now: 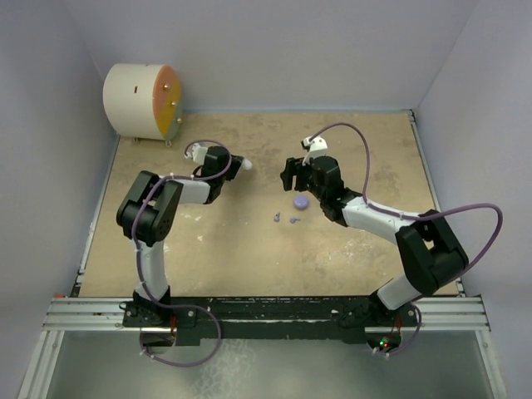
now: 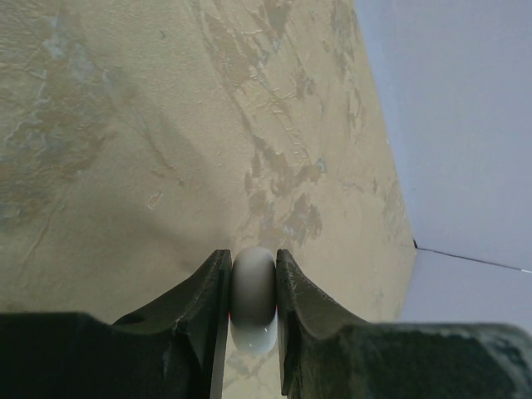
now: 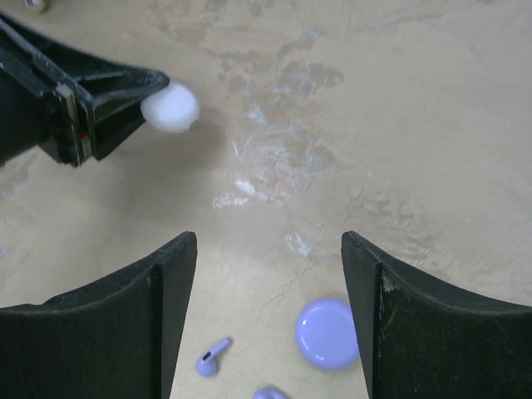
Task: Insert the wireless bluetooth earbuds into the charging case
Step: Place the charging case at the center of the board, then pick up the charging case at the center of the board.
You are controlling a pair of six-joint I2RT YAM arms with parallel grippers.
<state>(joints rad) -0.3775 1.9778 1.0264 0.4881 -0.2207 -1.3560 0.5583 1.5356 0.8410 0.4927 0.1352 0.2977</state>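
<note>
Nothing is in the case yet, as I read it. The charging case is in two parts. My left gripper (image 2: pixel 253 259) is clamped on the white rounded disc half (image 3: pixel 170 106), held edge-on between the fingers and, judging by its shadow, above the table. The lilac-purple round disc half (image 3: pixel 327 332) lies flat on the tan mottled tabletop (image 1: pixel 249 266), just near of my right gripper (image 3: pixel 268 241), whose jaws stand wide apart and hold nothing.

Two tiny lilac stemmed earbuds lie loose on the table. One earbud (image 3: pixel 212 357) is left of the lilac half, and the other earbud (image 3: pixel 270 392) is just beside that half, cut off by the frame edge. Both still have to be picked up and seated, and the halves brought together.

The lilac half's upper face looks smooth, and I cannot see sockets from here.

A big white drum with an orange face (image 1: pixel 137 100) sits in the far left corner, well apart. Nothing lies between my fingers and the buds.
</note>
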